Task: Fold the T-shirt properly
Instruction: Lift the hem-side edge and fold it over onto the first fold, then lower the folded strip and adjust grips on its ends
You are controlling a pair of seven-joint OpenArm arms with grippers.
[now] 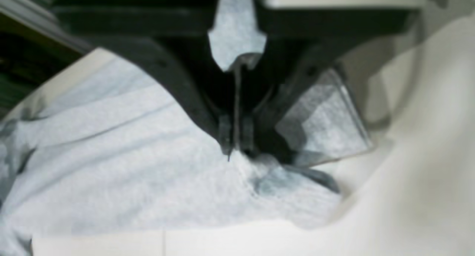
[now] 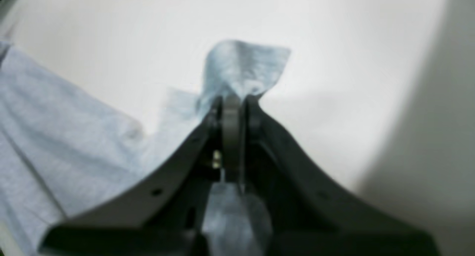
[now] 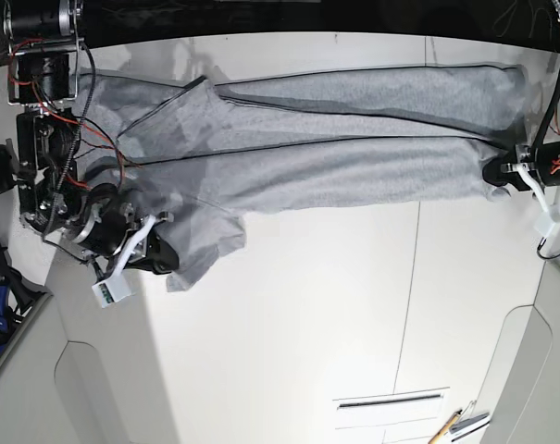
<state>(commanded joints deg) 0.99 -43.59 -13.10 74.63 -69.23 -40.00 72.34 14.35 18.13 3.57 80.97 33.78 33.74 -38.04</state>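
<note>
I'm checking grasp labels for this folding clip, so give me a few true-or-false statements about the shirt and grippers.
1. The left gripper is shut on the T-shirt. True.
2. The right gripper is open and empty. False: it pinches a bit of shirt.
3. The shirt lies stretched across the table between the two grippers. True.
4. The shirt is folded into a neat square. False: it lies long and creased.
5. The shirt hangs off the table's near edge. False: it lies along the far side.

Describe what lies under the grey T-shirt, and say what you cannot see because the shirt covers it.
Under the T-shirt lies the white table, bare in front of it. The table beneath the cloth is covered. The left gripper and right gripper each pinch an edge.
</note>
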